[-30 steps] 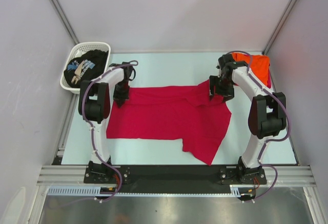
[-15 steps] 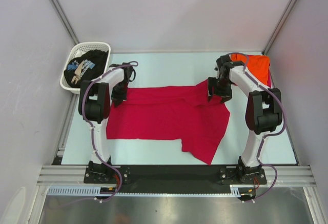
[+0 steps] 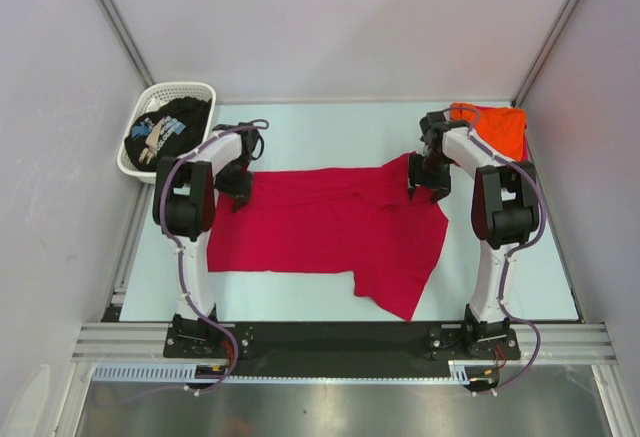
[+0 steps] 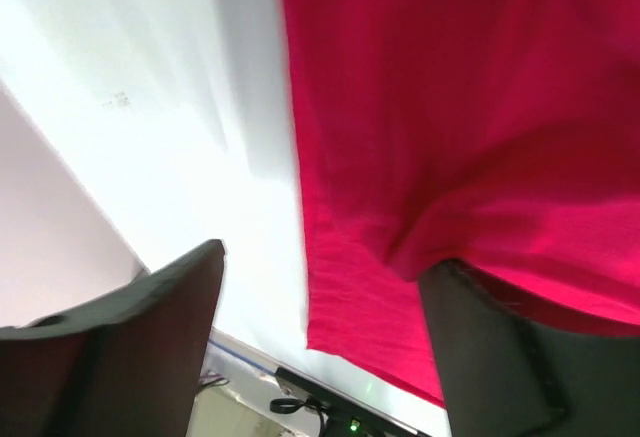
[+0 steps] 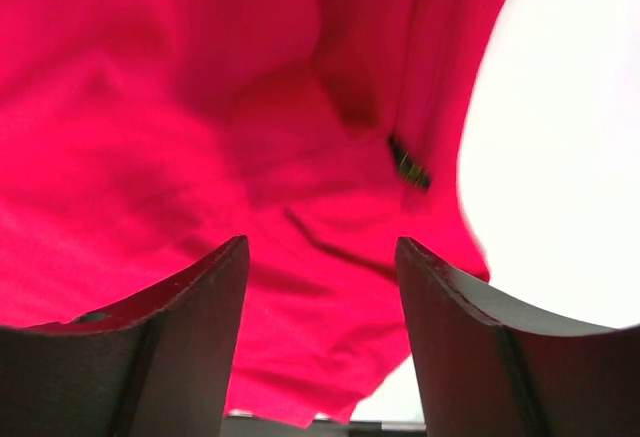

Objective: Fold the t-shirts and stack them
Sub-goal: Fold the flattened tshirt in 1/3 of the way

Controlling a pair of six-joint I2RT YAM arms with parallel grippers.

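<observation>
The crimson-red t-shirt (image 3: pixel 330 222) lies spread across the middle of the table, one sleeve pointing to the near edge. My left gripper (image 3: pixel 240 185) stands open at its far left corner. In the left wrist view the cloth edge (image 4: pixel 450 107) runs between the wide-apart fingers (image 4: pixel 130 347), one fold resting against the right finger. My right gripper (image 3: pixel 425 182) hovers open over the shirt's far right part; red cloth (image 5: pixel 200 107) and a small neck tag (image 5: pixel 408 165) lie under it. The orange t-shirt (image 3: pixel 495 127) lies at the back right. The black printed one (image 3: pixel 165 127) is in the basket.
The white lattice basket (image 3: pixel 180 88) stands at the back left corner, just behind the left arm. Grey walls close in the table on three sides. The black rail with the arm bases runs along the near edge (image 3: pixel 330 342).
The left gripper was shut on the shirt's far left corner and has now opened, letting it go. The right gripper has come down, still over the cloth.
</observation>
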